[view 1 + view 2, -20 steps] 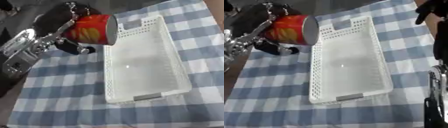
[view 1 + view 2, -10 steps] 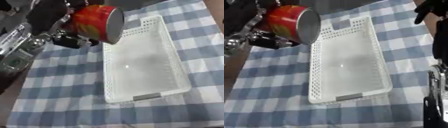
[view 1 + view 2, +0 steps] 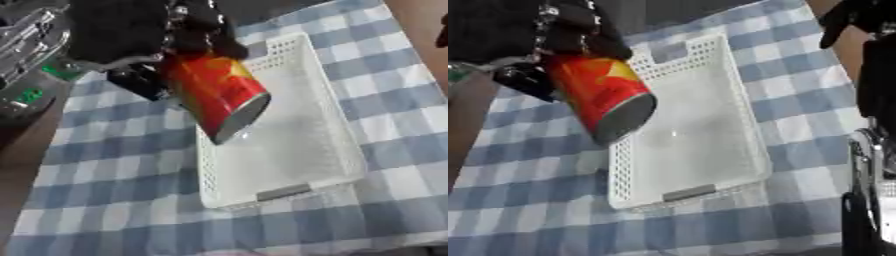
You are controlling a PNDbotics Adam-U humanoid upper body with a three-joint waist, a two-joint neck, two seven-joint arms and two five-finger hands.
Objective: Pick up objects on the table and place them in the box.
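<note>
The left arm is extended in from the upper left of both views, with silver joint parts seen at the left edge. The left hand [image 3: 153,30] is held high over the work area, its black fingers [image 3: 210,27] curled down and closed around the top of the red can [image 3: 214,92], which is held tilted. The right hand [image 3: 852,17] is seen only partly at the upper right edge; its finger pose cannot be made out.

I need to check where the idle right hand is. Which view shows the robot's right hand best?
The right eye view: the right hand shows at the upper right corner as a dark shape above the arm, its finger pose unclear. The left eye view catches only a dark sliver of it at the right edge.
</note>
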